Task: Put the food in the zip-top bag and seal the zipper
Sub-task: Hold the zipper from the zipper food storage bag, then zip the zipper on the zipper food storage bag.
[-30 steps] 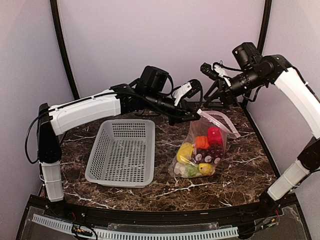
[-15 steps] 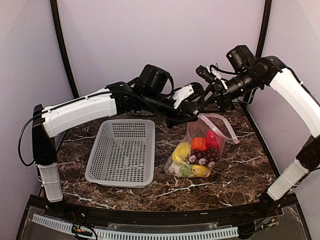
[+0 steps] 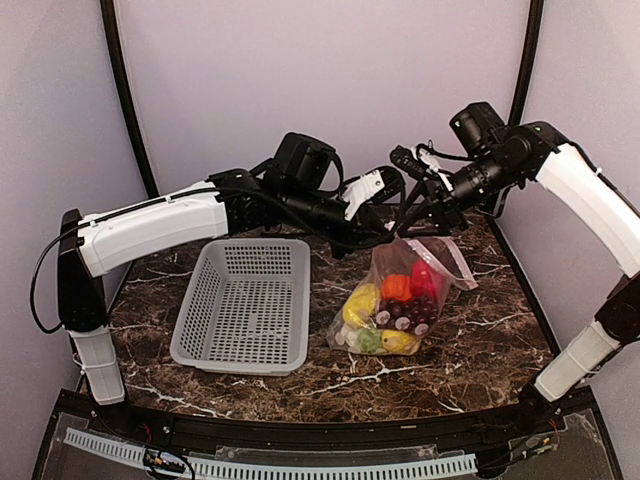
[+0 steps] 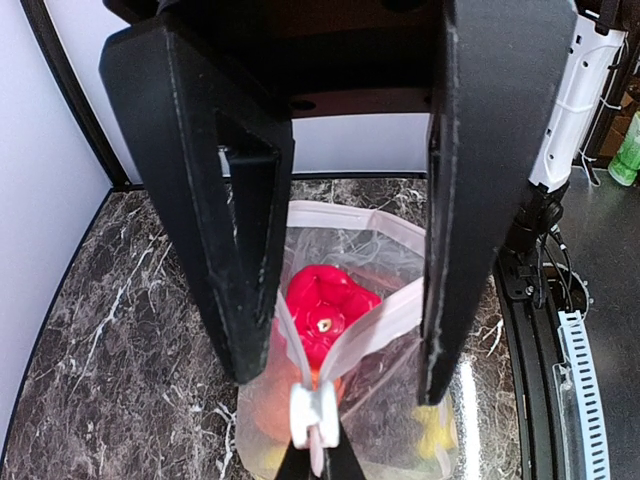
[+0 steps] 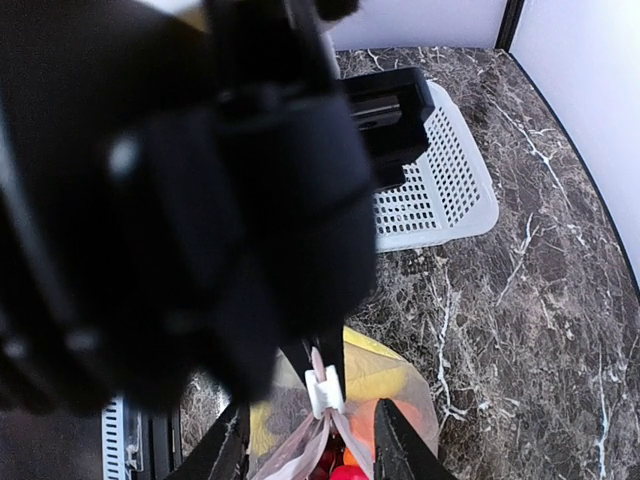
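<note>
The clear zip-top bag [image 3: 392,262] stands on the marble with the food inside: red pepper [image 3: 425,278], orange fruit [image 3: 397,287], yellow pieces [image 3: 362,303], dark grapes [image 3: 410,312]. My left gripper [image 3: 388,237] [image 4: 318,464] is shut on the end of the pinkish zipper [image 4: 392,310], just behind the white slider [image 4: 315,415] [image 5: 325,388]. The bag mouth gapes beyond the slider, showing the pepper [image 4: 322,305]. My right gripper [image 3: 420,222] [image 5: 312,412] is open, one finger on each side of the slider and not touching it.
A white perforated basket [image 3: 245,305] [image 5: 440,170] lies left of the bag, under the left arm. The enclosure's walls stand close behind and to the right of both grippers.
The right gripper has come left and down until its fingers straddle the slider. The bag has shifted slightly left. The left gripper has kept its hold.
</note>
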`<state>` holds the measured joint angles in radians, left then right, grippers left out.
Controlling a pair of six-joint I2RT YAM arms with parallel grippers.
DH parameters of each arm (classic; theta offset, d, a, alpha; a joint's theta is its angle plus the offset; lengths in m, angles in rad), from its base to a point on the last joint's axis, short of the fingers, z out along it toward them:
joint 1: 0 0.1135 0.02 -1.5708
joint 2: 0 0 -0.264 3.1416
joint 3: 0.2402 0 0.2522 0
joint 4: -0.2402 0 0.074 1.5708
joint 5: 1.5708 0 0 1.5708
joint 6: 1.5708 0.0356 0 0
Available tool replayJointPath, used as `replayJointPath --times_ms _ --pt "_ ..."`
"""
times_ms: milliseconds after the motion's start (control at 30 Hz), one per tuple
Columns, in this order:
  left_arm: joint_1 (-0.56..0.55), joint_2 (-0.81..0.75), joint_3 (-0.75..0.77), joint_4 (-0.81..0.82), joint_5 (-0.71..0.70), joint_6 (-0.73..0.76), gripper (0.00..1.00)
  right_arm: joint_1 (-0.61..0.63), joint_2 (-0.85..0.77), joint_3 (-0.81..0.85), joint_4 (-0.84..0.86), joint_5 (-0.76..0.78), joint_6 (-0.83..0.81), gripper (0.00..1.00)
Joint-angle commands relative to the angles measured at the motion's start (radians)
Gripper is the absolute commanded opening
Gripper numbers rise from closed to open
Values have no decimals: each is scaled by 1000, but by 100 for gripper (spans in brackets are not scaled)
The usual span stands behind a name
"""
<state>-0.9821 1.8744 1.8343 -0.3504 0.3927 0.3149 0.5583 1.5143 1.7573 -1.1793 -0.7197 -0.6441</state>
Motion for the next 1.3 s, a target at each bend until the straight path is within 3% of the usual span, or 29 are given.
replayJointPath --times_ms 0,267,633,767,1267 --pt "-4 -81 -25 48 22 10 1 16 -22 -16 49 5 15 39" --pt "-5 -80 -29 51 38 -6 1 30 -19 -31 65 3 13 30" --pt "-5 -95 -60 88 29 -18 1 37 -32 -49 63 13 5 6" --pt "-5 -108 -90 121 24 -23 1 37 -28 -53 53 37 7 1" --pt "7 -163 -183 154 -59 -23 1 -21 -15 16 -74 138 -26 0"
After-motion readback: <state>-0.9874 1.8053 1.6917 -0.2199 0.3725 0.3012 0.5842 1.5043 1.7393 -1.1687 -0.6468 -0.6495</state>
